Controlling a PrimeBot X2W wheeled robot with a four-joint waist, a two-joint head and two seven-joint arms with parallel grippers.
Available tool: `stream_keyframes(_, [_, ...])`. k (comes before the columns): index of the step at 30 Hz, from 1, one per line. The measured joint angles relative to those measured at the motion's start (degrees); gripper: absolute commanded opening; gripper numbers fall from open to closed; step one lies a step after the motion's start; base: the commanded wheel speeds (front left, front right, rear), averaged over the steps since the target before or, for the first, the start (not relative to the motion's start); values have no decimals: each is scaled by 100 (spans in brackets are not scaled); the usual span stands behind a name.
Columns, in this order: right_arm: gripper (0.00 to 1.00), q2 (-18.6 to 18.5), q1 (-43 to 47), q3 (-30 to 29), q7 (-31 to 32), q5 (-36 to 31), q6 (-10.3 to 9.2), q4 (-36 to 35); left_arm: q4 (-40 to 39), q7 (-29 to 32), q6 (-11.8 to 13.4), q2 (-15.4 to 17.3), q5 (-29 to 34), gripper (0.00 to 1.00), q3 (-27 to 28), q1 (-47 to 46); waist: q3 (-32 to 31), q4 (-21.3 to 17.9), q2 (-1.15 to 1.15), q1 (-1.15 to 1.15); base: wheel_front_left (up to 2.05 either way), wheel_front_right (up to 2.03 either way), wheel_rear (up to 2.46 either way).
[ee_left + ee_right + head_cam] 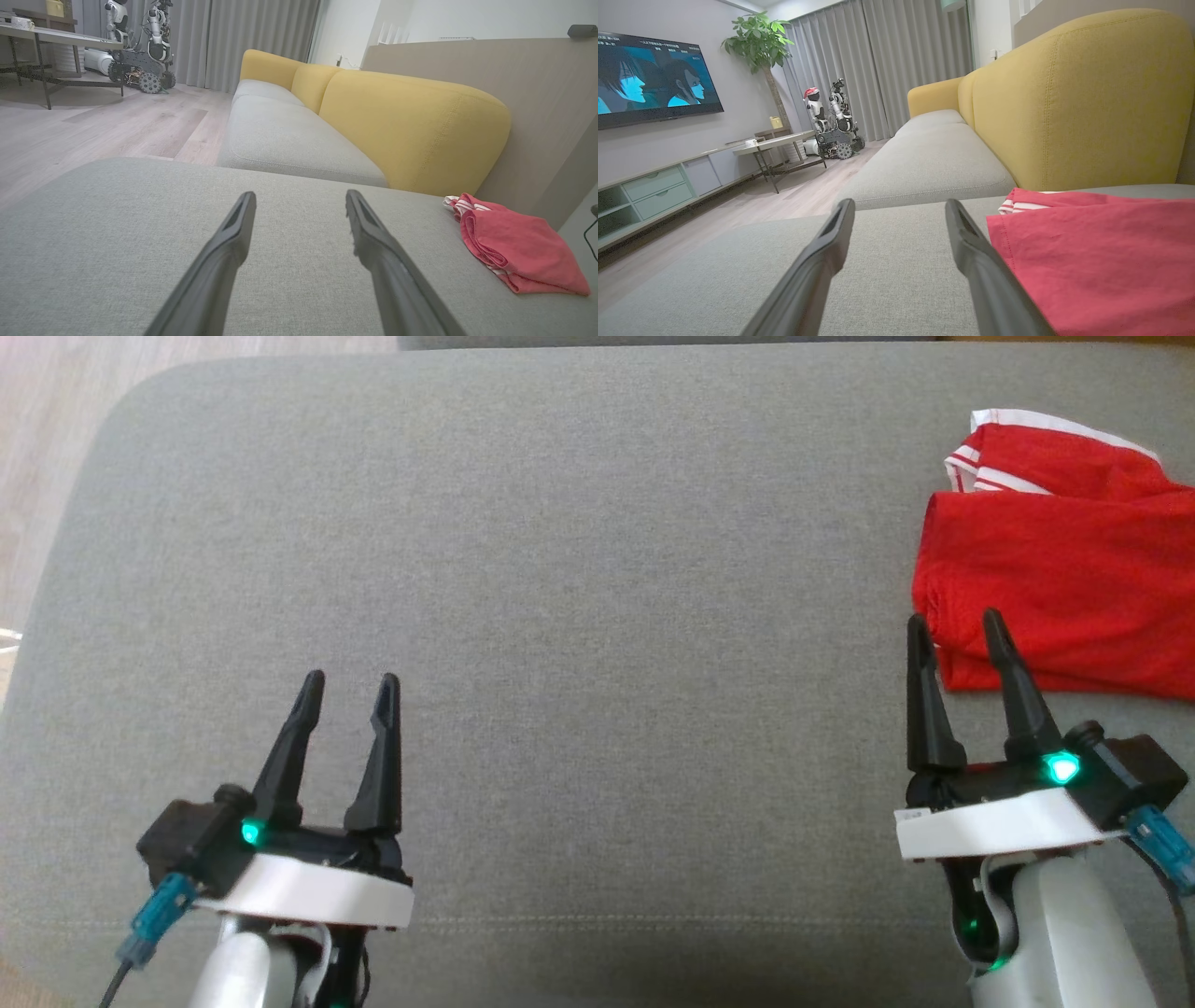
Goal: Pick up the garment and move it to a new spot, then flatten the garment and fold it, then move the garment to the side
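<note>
gaping wide, empty: left hand [352, 679], right hand [954, 617]

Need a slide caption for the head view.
Left hand and right hand open above the grey cushion; red garment lies at its right side, by the right hand.

Wide grey woven-fabric seat cushion [597, 569] in the foreground, a second grey seat beyond it. Mustard-yellow upholstered backrest [411, 130] along the far side. Pale wood-plank floor [93, 126]. Grey pleated curtains [878, 60]. Lit wall-mounted flat television [654, 79] above a low drawer cabinet [654, 191]. Leafy potted tree [761, 42]. White-and-black wheeled robot [833, 121] parked by the curtains.
</note>
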Motion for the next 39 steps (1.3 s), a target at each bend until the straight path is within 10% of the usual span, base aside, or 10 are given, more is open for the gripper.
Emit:
stream_keyframes(31, [100, 5, 44, 2, -16, 52, 0, -55, -51, 0, 24, -1, -179, 100, 220, 36, -18, -65, 0, 0, 0, 0, 0])
stream_keyframes(32, [0, 5, 44, 2, -14, 68, -1, -40, -36, 0, 24, -2, -178, 0, 220, 37, -13, -63, 0, 0, 0, 0, 0])
stream_keyframes(39, [0, 5, 369, 1, 21, 148, -2, 533, 570, 31, 23, -7, -243, 0, 140, 324, -22, -69, 0, 0, 0, 0, 0])
